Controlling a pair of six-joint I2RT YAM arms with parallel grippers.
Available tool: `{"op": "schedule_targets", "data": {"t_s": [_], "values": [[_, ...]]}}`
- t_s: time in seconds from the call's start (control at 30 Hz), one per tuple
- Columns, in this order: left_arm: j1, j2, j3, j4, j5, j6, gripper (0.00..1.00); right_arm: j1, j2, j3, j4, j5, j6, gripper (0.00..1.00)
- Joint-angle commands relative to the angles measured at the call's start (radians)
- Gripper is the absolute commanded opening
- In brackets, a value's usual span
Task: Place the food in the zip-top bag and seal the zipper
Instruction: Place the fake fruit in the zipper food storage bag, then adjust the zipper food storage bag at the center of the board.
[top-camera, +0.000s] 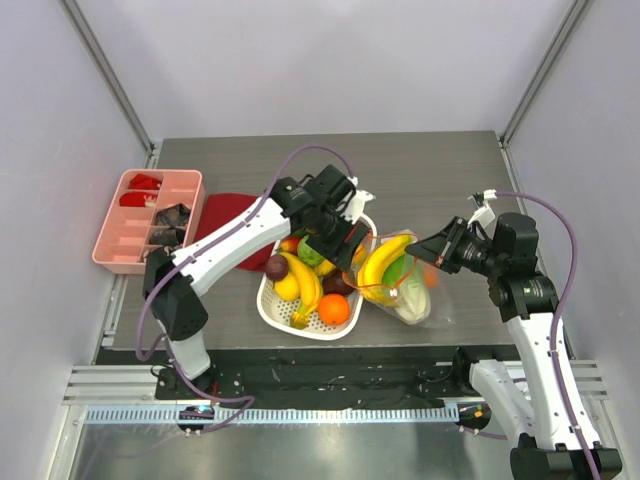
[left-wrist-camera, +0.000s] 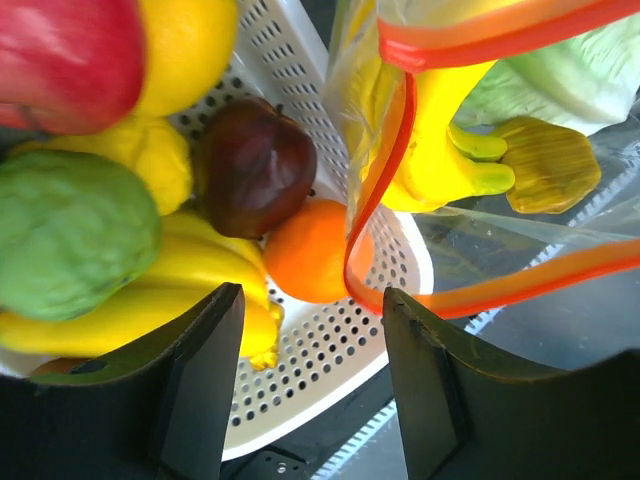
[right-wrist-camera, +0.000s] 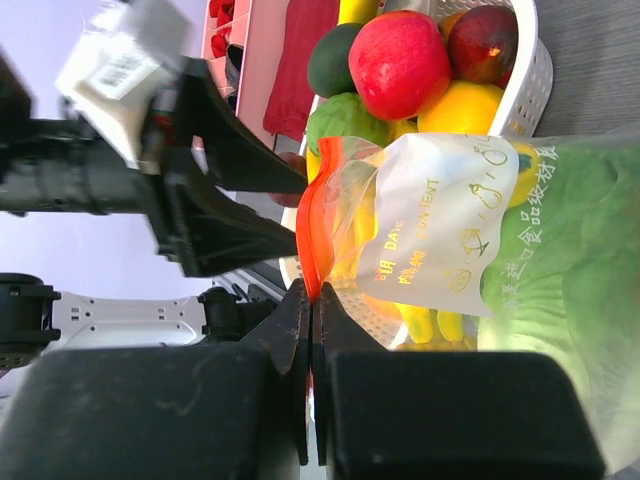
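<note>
One worktop (top-camera: 420, 170) carries everything. On it sits the white basket (top-camera: 268, 305), piled with food, and the zip-top bag (top-camera: 415, 300) lies touching the basket's right side.

The bag is thin, crinkly film. Expect it to be limp, slick and quick to collapse, so don't pinch the clear wall. Inside it you already have bananas (top-camera: 380, 262) and a pale-green cabbage (top-camera: 408, 290), and the little weight they add should help pin the bag down.

Your left gripper (left-wrist-camera: 310, 330) hangs released and empty, jaws apart, over the corner of the basket nearest the bag's mouth. Your right gripper (right-wrist-camera: 312, 300) is clenched on the zipper (right-wrist-camera: 312, 240), holding one lip up. That strip looks like the only stiff part, so it is the right place to hold.

The food left in the basket is likely light, hard and smooth. The orange (left-wrist-camera: 315, 250) and the dark purple fruit (left-wrist-camera: 252, 165) beside it sit just ahead of the left gripper's fingers. Take either across its widest part, since a round, glossy shell can squirt out of an off-centre pinch.

The white label (right-wrist-camera: 440, 230) marks one face of the bag. You can see the slider in the top view.
</note>
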Motion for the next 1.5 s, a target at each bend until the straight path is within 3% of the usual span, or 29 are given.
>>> {"op": "schedule_targets", "data": {"t_s": [0.0, 0.1, 0.13, 0.17, 0.23, 0.47, 0.7, 0.87, 1.03, 1.23, 1.43, 1.47], "values": [[-0.007, 0.014, -0.032, 0.089, 0.116, -0.048, 0.6, -0.003, -0.026, 0.059, 0.039, -0.016, -0.026, 0.01], [-0.007, 0.021, -0.04, 0.127, 0.159, -0.059, 0.35, -0.003, -0.03, 0.063, 0.019, -0.015, -0.047, 0.01], [-0.007, 0.04, -0.011, 0.118, 0.185, -0.054, 0.23, -0.003, -0.033, 0.066, 0.011, -0.013, -0.055, 0.01], [-0.007, 0.047, 0.015, 0.104, 0.223, -0.051, 0.0, -0.003, -0.035, 0.069, -0.006, -0.01, -0.06, 0.01], [-0.007, 0.055, 0.09, 0.095, 0.32, -0.059, 0.0, -0.003, -0.039, 0.074, -0.027, 0.002, -0.089, 0.01], [-0.05, 0.046, 0.268, 0.164, 0.392, -0.158, 0.0, -0.003, -0.048, 0.048, -0.087, 0.002, -0.143, 0.01], [-0.059, 0.1, 0.227, 0.219, 0.484, -0.197, 0.0, 0.026, -0.029, -0.043, 0.061, -0.035, -0.028, 0.01], [-0.049, 0.146, 0.264, 0.166, 0.429, -0.12, 0.0, 0.086, 0.019, -0.079, 0.12, -0.027, -0.02, 0.01], [0.076, 0.037, 0.132, 0.152, 0.378, -0.065, 0.0, 0.086, -0.009, -0.024, 0.031, 0.02, -0.093, 0.01], [0.085, 0.002, 0.114, 0.097, 0.32, 0.007, 0.0, 0.086, 0.002, -0.043, 0.058, 0.016, -0.054, 0.01], [0.085, -0.015, 0.212, 0.051, 0.312, 0.061, 0.01, 0.086, 0.027, -0.044, 0.099, -0.007, -0.038, 0.01], [0.087, -0.015, 0.221, 0.023, 0.309, 0.078, 0.06, 0.088, 0.028, -0.046, 0.091, -0.004, -0.047, 0.01]]}}
